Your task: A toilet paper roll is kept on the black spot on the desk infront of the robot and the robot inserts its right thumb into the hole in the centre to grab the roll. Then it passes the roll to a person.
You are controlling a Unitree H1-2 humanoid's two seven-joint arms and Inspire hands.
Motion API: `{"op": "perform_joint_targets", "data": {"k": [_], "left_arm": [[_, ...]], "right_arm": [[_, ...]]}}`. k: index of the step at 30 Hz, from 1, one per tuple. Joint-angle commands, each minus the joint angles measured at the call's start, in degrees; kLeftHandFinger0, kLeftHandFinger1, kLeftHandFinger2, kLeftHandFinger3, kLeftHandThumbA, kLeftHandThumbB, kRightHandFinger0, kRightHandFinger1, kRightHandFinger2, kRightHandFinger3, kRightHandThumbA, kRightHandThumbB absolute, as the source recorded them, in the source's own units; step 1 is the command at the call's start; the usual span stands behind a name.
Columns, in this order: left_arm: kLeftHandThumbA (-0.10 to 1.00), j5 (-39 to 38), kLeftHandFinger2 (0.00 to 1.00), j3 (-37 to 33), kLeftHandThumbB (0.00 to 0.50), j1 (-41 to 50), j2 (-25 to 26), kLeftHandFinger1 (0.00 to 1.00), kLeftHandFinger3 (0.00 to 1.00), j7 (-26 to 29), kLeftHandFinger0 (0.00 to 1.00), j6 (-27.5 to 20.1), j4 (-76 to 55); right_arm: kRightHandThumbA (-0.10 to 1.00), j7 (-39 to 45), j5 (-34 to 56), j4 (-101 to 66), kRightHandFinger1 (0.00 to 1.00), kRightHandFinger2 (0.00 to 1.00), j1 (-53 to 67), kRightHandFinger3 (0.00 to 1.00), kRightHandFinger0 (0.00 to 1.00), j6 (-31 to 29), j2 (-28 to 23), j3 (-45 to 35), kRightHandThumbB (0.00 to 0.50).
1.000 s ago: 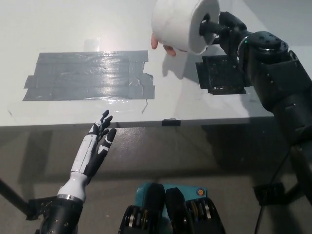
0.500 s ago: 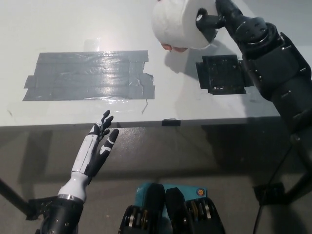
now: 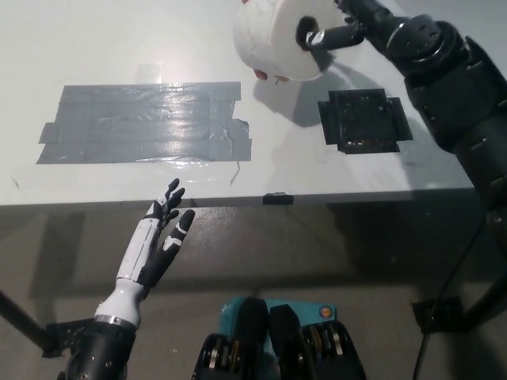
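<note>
roll (image 3: 273,39) farther left now, right hand (image 3: 348,28) thumb at its hole, person's fingertips (image 3: 261,75) beneath

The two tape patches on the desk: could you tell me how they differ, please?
The grey tape patch is a wide, glossy rectangle on the left of the desk; the black tape patch is smaller, squarish, darker, and on the right. The grey one reflects light; the black one looks duller. Both lie flat with ragged edges and nothing on them.
</note>
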Motion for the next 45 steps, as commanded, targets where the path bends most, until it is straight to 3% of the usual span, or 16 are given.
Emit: {"op": "perform_joint_targets", "data": {"k": [1, 4, 11, 13, 14, 15, 16, 23, 27, 30, 34, 35, 38, 45], "left_arm": [[0.88, -0.66, 1.00, -0.25, 0.134, -0.78, 0.40, 1.00, 1.00, -0.95, 1.00, -0.06, -1.67], [0.89, -0.51, 1.00, -0.35, 0.134, -0.76, 0.44, 1.00, 1.00, -0.96, 1.00, -0.01, -1.70], [0.89, -0.45, 1.00, -0.38, 0.132, -0.61, 0.37, 1.00, 1.00, -0.94, 1.00, -0.67, -1.26], [0.89, -0.33, 1.00, -0.45, 0.131, -0.36, 0.22, 1.00, 1.00, -0.88, 1.00, -0.86, -1.17], [0.91, -0.13, 1.00, -0.47, 0.129, -0.52, 0.25, 1.00, 1.00, -0.84, 1.00, -0.81, -1.11], [0.91, 0.02, 1.00, -0.46, 0.142, -0.54, 0.28, 1.00, 1.00, -0.77, 1.00, -0.66, -1.12], [0.91, 0.14, 1.00, -0.30, 0.136, -0.73, 0.40, 1.00, 1.00, -0.67, 1.00, -0.46, -0.98], [0.91, -0.45, 1.00, 0.08, 0.149, -0.51, 0.35, 1.00, 1.00, -0.55, 1.00, -1.15, -0.27], [0.94, -0.29, 1.00, -0.18, 0.156, 0.95, -0.04, 1.00, 1.00, -0.38, 1.00, -1.28, -0.05], [0.94, -0.48, 1.00, -0.27, 0.139, 2.13, -0.35, 1.00, 1.00, -0.41, 1.00, -1.15, -0.27], [0.94, -0.45, 1.00, -0.55, 0.133, 3.55, -0.58, 1.00, 1.00, -0.42, 1.00, -1.75, -0.04], [0.93, -0.31, 1.00, -0.73, 0.127, 4.30, -0.71, 1.00, 1.00, -0.37, 1.00, -2.01, -0.08], [0.91, -0.09, 1.00, -1.00, 0.119, 5.94, -0.82, 1.00, 1.00, -0.39, 1.00, -2.17, -0.48], [0.86, -0.44, 1.00, -1.12, 0.106, 7.84, -0.98, 1.00, 1.00, -0.66, 1.00, -2.49, -0.66]], "right_arm": [[0.72, -0.26, -0.72, -3.67, 1.00, 1.00, -2.16, 1.00, 1.00, 0.53, -2.64, -3.05, 0.500], [0.69, -1.69, 0.11, -5.73, 1.00, 1.00, -1.40, 1.00, 1.00, -0.03, -3.46, -6.19, 0.500], [0.82, -5.18, -0.25, -13.14, 1.00, 1.00, 0.38, 1.00, 1.00, 0.45, -6.95, -12.96, 0.500], [0.80, -4.05, 0.77, -21.48, 1.00, 1.00, 3.59, 1.00, 1.00, 3.79, -8.15, -15.31, 0.500], [0.88, -3.19, 1.99, -24.95, 1.00, 1.00, 4.96, 1.00, 1.00, 4.93, -8.43, -16.76, 0.500], [0.75, -2.16, 3.66, -27.01, 1.00, 1.00, 6.05, 1.00, 1.00, 4.93, -8.59, -18.01, 0.498], [0.77, 1.72, 9.35, -37.81, 1.00, 1.00, 11.17, 1.00, 1.00, 7.08, -9.61, -21.74, 0.486], [0.83, 2.35, 17.31, -77.20, 1.00, 1.00, 31.48, 1.00, 1.00, 13.70, -8.14, -25.59, 0.500], [0.77, 2.57, 22.67, -86.64, 1.00, 1.00, 40.34, 1.00, 1.00, 10.80, -5.98, -24.98, 0.424], [0.81, 1.90, 23.01, -91.58, 1.00, 1.00, 47.60, 1.00, 1.00, 7.36, -4.71, -23.39, 0.368], [0.81, 1.20, 24.69, -95.33, 1.00, 1.00, 54.80, 1.00, 1.00, 6.14, -2.68, -21.86, 0.349], [0.80, 1.52, 23.35, -95.40, 1.00, 1.00, 57.78, 1.00, 1.00, 4.35, -2.28, -20.75, 0.314], [0.80, 2.17, 21.60, -93.70, 1.00, 1.00, 61.89, 1.00, 1.00, 1.58, -1.16, -19.21, 0.285], [0.80, 3.58, 18.76, -85.53, 1.00, 1.00, 68.85, 1.00, 1.00, -1.17, 2.26, -16.88, 0.313]]}}
